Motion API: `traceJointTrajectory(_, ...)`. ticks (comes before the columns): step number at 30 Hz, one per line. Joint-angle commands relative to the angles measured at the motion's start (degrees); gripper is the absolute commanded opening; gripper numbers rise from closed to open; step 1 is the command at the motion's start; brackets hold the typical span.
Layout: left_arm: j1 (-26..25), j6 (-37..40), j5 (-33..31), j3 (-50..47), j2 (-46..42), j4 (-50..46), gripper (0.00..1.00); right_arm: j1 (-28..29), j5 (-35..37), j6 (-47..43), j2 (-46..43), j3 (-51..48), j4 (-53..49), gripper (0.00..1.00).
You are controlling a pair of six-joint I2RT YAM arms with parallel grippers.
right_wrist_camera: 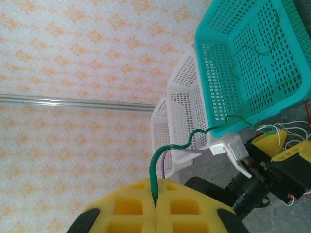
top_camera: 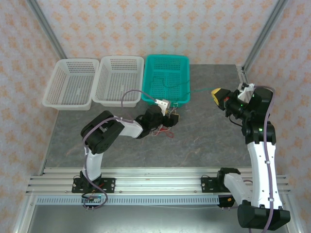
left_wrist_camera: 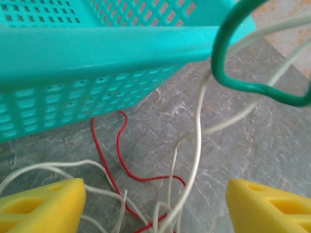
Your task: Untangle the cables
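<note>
Cables [top_camera: 163, 129] sit in a small knot on the table [top_camera: 204, 141], just near of the teal basket [top_camera: 165, 57], mid-scene. L gripper [left_wrist_camera: 155, 211] hangs low over the knot w/ fingers [left_wrist_camera: 41, 204] wide apart, nothing held. Red wire [left_wrist_camera: 118, 158] and white wires [left_wrist_camera: 196, 141] run loose btwn them on the table. R gripper [right_wrist_camera: 155, 203], off to the right, is pinched tight on the green wire [right_wrist_camera: 171, 144]. That wire runs left through the air to the basket's near right corner, w/ a further stretch lying inside the basket. Handling: all thread-thin, v. light, limp but w/ some springy kink. Strands will prob. drag neighbours along rather than slide free, and could slip out of a shallow pinch. Best hold is prob. a single strand clear of the crossings, e.g. the red loop by the basket wall, pads square across it.
</note>
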Motion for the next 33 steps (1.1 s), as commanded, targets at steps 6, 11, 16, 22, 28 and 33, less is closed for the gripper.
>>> traceJointTrajectory(6, -0.6, -2.4, -5.4, 2.6, -0.4, -0.9, 0.00, 0.3, 1.1, -0.5, -0.8, 2.7, -2.9, 0.00)
traceJointTrajectory(11, -0.7, -5.1, -7.1, -4.1, -8.4, -5.2, 0.00, -1.0, 5.3, 1.5, 0.3, 5.6, -2.9, 0.00)
traceJointTrajectory(16, -0.3, -7.0, -14.4, -14.8, -19.2, -10.5, 0.00, -2.9, 14.2, 2.1, 1.9, 10.8, -4.8, 0.00)
traceJointTrajectory(22, 5.7, -10.7, -14.8, -25.6, -26.2, -10.5, 0.00, -4.1, 17.4, 8.6, 4.0, 9.1, 2.7, 0.00)
traceJointTrajectory(28, 9.7, -13.9, -12.0, -27.2, -27.0, -9.9, 0.00, -5.4, 21.2, 4.7, 5.4, 14.1, -0.5, 0.00)
traceJointTrajectory(33, 10.6, -14.1, -9.9, -27.2, -25.5, -8.3, 0.00, -5.7, 18.1, 1.3, 6.8, 18.3, -1.1, 0.00)
